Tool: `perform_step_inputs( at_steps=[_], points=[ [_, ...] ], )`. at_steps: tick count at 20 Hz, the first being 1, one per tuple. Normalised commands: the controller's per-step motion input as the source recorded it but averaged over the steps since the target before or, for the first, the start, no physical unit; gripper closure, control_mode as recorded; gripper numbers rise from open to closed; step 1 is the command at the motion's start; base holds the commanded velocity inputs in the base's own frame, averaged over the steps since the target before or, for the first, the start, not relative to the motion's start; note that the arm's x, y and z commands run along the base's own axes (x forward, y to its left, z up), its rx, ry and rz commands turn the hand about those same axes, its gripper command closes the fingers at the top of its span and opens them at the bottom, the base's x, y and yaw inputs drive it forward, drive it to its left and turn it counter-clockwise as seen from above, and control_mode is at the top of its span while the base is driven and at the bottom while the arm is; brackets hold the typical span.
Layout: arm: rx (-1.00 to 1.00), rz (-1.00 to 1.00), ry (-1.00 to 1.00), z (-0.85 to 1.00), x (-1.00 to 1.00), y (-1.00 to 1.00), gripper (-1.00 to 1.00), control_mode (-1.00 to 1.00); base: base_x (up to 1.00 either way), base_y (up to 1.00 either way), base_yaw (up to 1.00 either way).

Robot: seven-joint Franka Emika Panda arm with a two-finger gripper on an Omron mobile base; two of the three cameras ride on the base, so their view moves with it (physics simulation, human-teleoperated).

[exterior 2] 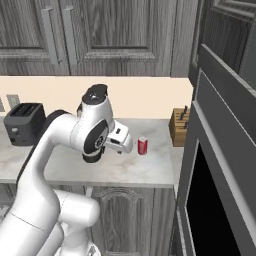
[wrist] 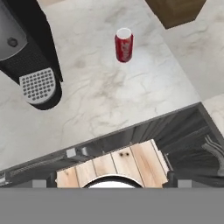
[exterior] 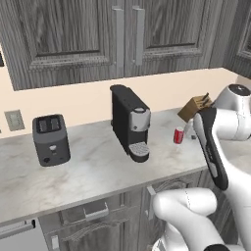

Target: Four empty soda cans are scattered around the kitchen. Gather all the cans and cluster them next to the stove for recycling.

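Hovering the gripper [exterior 2: 124, 145] above the front part of the grey marble counter [exterior: 93, 171], jaws released and spread wide, grasping nothing. Looking down in the hand view, showing the dark lower cabinets [wrist: 131, 135] at 6 o'clock. Further on, at 12 o'clock, standing upright on the counter and apart from the gripper: one red soda can [wrist: 124, 45]. Sitting at 9 o'clock from the can, the black coffee machine [wrist: 26, 57]; showing at 1 o'clock, the wooden knife block [wrist: 175, 11]. In the left base view, resting far at 9 o'clock, the dark toaster [exterior: 51, 139], and rising behind all, the dark upper cabinets [exterior: 63, 39].
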Motion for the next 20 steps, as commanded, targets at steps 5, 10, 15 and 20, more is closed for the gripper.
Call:
perform_step_inputs(
  at_steps=[5,10,15,20],
  points=[
    [0.00,0.00,0.03,-0.07,0.42,-0.12,-1.00,-1.00,0.00,0.00,0.00],
    [0.00,0.00,0.05,-0.11,0.39,-0.08,-1.00,-1.00,0.00,0.00,0.00],
    [0.00,0.00,0.06,-0.26,0.40,-0.16,-1.00,-1.00,0.00,0.00,0.00],
    [0.00,0.00,0.04,-0.17,0.43,-0.08,-1.00,-1.00,0.00,0.00,0.00]
  ],
)
